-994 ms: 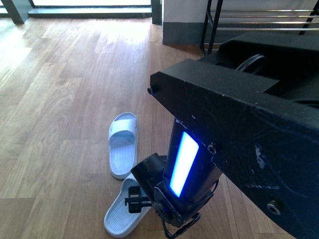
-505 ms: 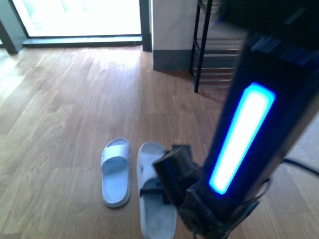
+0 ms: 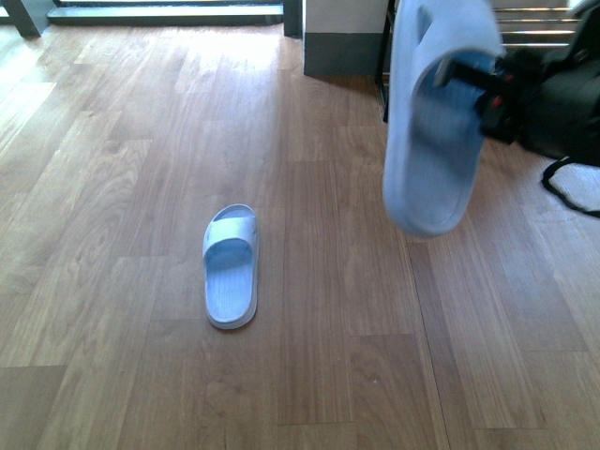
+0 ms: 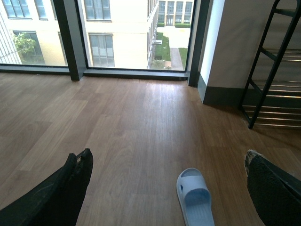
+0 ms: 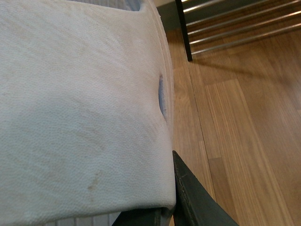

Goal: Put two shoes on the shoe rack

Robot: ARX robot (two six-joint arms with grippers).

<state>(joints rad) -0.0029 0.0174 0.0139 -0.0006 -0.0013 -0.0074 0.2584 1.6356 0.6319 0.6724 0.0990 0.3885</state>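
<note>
Presently, lifted slide (image 3: 427, 159): clear of the floor (image 3: 112, 187), hanging lengthwise down in front of the shoe rack (image 3: 539, 21), near the rack's left post. It is not yet on any tier.
Right fingers (image 3: 483, 80): clamped on the lifted slide at one side edge, near its strap end. In the right wrist view the pale strap (image 5: 80, 108) fills most of the picture, with the rack rods (image 5: 235, 23) beyond it.
Left fingers (image 4: 70, 188): spread wide, holding nothing, above the floor.
Second slide (image 3: 231, 267): flat on the floor, strap up, well apart from the rack and from the lifted slide.
Risk, slip: the grip sits at one edge and most of the slide hangs below it. Soft rubber may swing or pull free during transport.
Risk, collision: the hanging end is close to the rack's left post. A direct move inward may strike the post or a rod edge and twist the slide out of the grip.
Risk, placement: the tiers are thin rods. A slide released while hanging on end may tip or drop between them, so it probably needs levelling first.
Change from 0.5 s ago: both slides then lay side by side on the floor, with the right fingers low at the right-hand one. Now one slide lies on the floor and the other is raised toward the rack.
</note>
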